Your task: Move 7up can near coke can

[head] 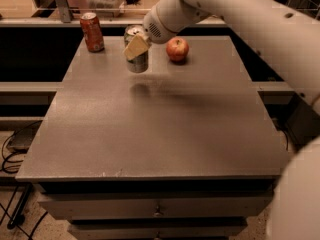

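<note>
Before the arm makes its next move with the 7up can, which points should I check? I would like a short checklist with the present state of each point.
1. Grip: the gripper, over the far part of the table, has its jaws shut on the 7up can: ok.
2. Can clear of the surface: its shadow lies apart below it: ok.
3. Coke can upright near the far left corner: ok.
4. Apple on the right of the held can, away from the way to the coke can: ok.
5. 7up can set down near the coke can: not ok, it is in the air with a gap between them.
</note>
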{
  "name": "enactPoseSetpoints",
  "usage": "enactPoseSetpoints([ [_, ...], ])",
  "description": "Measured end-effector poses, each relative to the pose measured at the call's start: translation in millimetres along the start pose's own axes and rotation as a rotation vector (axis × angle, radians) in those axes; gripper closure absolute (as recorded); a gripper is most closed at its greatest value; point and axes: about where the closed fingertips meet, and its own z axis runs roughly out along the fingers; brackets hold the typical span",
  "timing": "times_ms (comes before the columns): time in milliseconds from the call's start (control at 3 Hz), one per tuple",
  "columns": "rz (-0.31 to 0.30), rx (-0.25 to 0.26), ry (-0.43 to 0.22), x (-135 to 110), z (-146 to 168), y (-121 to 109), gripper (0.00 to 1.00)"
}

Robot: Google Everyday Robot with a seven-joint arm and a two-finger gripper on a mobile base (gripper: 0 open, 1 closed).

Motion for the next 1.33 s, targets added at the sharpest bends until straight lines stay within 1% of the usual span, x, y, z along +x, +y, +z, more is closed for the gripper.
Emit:
enactPoseSetpoints([
  [333,0.015,0.029,0.013,-16,20,-26,1.0],
  [667,0.047,0.061,0.003,-24,34,-47,1.0],
  [1000,0.08,0.084,-0.045,-27,47,-63,1.0],
  [1333,0.105,0.091,-0.084,-34,63,-71,1.0],
])
